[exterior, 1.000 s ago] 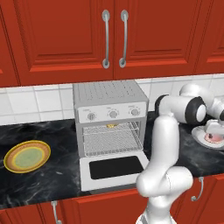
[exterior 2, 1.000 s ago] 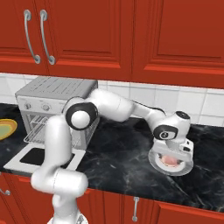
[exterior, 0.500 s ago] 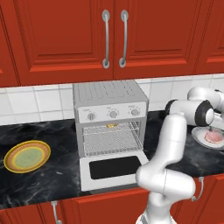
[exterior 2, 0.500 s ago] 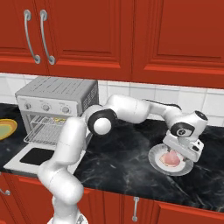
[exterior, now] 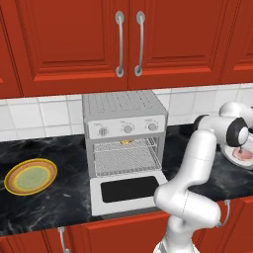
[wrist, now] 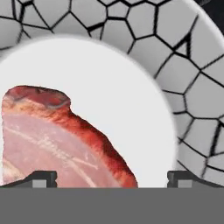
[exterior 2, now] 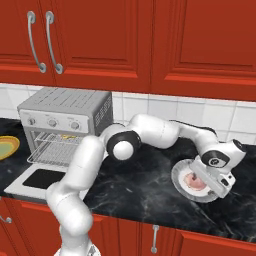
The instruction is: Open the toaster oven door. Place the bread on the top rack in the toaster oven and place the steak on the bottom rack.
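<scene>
The end effector (wrist: 112,178) is low over the steak (wrist: 57,140), its two fingertips wide apart with the meat between them, not closed on it. The steak lies on a white-grey plate (exterior 2: 181,186) on the black table (exterior 2: 135,190), right of the toaster oven (exterior: 123,126). The toaster oven door (exterior: 129,191) hangs open. The bread (exterior: 126,142) sits inside on the top rack (exterior: 126,147).
</scene>
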Controlling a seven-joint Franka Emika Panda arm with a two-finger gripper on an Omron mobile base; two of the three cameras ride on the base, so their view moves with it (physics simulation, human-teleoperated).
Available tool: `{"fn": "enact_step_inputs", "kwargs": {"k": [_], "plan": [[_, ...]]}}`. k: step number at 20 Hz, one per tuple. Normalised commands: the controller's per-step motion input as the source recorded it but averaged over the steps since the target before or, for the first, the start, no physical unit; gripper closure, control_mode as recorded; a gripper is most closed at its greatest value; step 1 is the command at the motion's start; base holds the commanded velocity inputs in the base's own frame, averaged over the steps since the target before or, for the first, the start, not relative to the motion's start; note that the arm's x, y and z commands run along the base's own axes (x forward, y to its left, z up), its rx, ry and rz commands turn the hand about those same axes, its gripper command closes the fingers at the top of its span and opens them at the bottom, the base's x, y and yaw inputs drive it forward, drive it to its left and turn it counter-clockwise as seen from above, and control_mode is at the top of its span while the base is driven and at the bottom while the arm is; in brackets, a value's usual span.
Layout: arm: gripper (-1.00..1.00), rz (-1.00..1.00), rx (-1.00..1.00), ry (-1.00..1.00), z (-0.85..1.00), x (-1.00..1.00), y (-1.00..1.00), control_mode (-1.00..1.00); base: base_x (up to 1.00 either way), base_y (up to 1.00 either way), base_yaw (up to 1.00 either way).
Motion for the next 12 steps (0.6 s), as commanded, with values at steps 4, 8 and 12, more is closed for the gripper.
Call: {"fn": "enact_step_inputs", "kwargs": {"k": [4,8,12], "plan": [[-1.00,-0.15,0.00,-0.01,-0.36,0.04,0.58,-1.00,0.00,0.00,0.00],[-1.00,-0.11,0.00,0.00,-0.41,0.02,0.40,-1.00,0.00,0.00,0.00],[1.00,-0.07,0.00,-0.01,-0.25,0.00,0.30,-1.00,0.00,0.00,0.00]]}}
